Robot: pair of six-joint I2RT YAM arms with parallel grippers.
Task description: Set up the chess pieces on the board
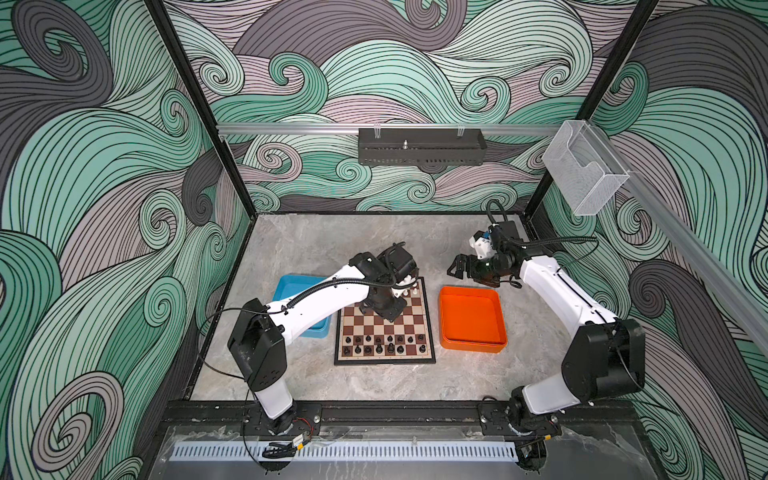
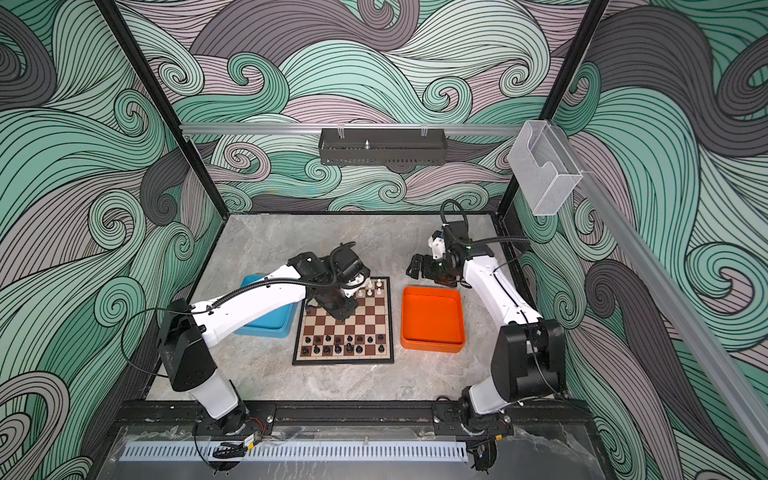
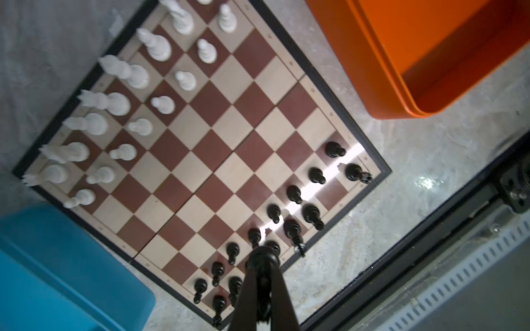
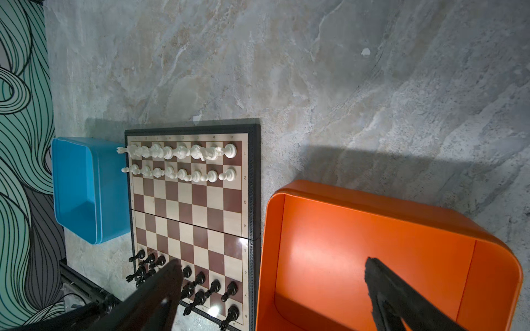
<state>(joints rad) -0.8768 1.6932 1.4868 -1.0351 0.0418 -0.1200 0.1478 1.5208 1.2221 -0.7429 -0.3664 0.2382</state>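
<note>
Glossy white-shelled left arm [image 1: 320,299] and right arm [image 1: 561,286] carry boxy black joint housings, ribbed black cable conduits, and a matte black left gripper [image 3: 261,259] and right gripper [image 1: 455,268].

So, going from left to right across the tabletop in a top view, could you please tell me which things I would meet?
blue tray → chessboard → orange tray
</note>
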